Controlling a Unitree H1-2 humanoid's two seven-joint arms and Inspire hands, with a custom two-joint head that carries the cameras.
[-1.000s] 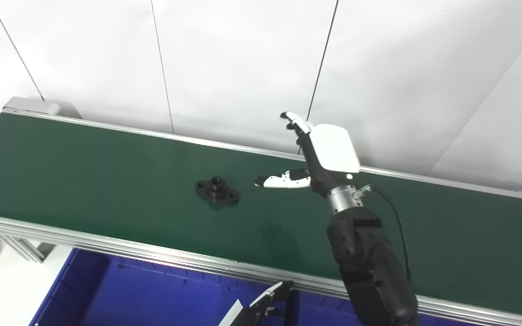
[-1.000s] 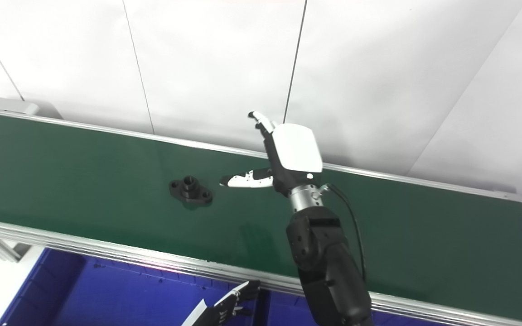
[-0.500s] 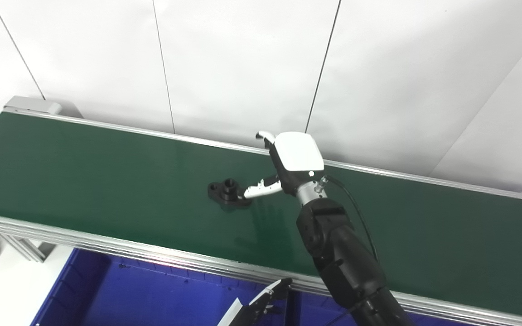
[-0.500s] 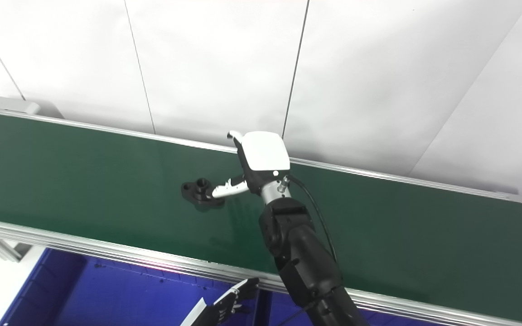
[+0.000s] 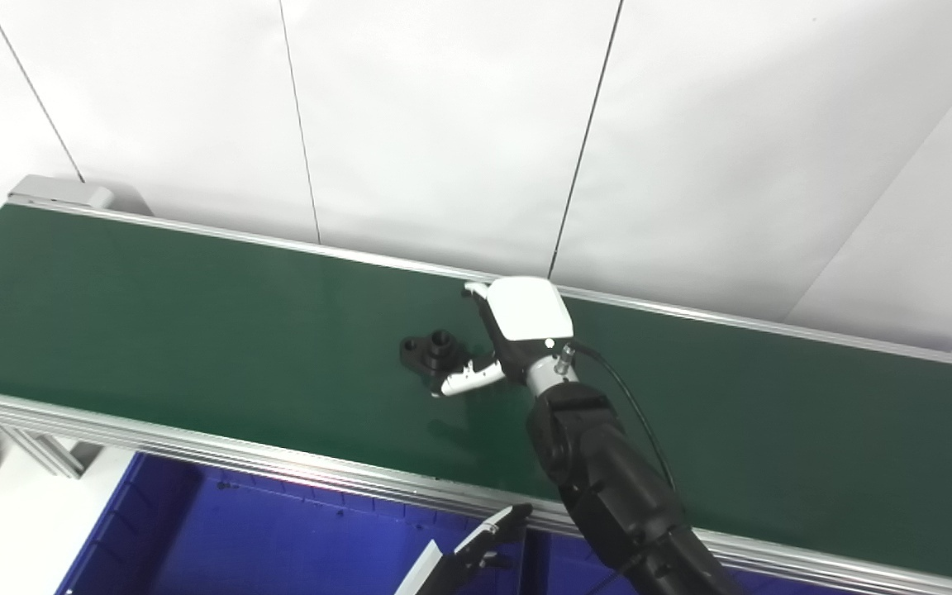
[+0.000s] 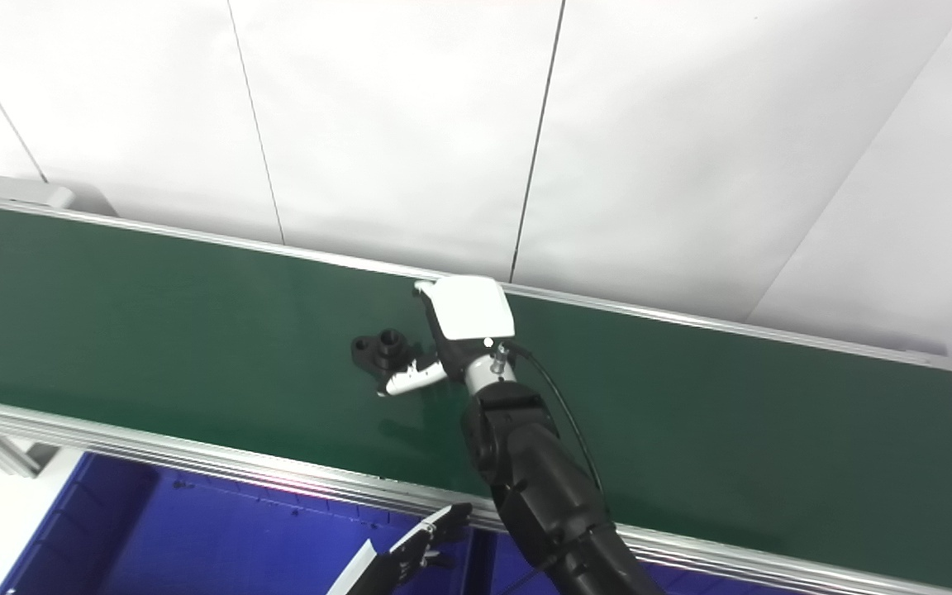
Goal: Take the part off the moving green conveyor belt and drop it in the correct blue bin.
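A black flanged part [image 5: 429, 351] with a raised hub lies flat on the green conveyor belt [image 5: 154, 314], near its middle. My right hand [image 5: 517, 326] has come down to the belt just right of the part. It is open: the thumb [image 5: 464, 380] lies against the part's near right edge, and the fingers [image 5: 476, 289] reach over the far side without closing. My left hand [image 5: 472, 554] hovers low at the bottom edge, over the blue bin [image 5: 278, 537]. Its fingers are extended and it holds nothing.
An aluminium rail [image 5: 195, 442] runs along the belt's near edge, above the blue bin. A dark divider [image 5: 530, 562] splits the bin area near my left hand. White wall panels stand behind the belt, and a grey end housing [image 5: 63, 192] caps the belt's far left.
My right hand dropped from above the belt and moved left until its thumb met the part. The part rode the belt to the right. The left hand barely moved.
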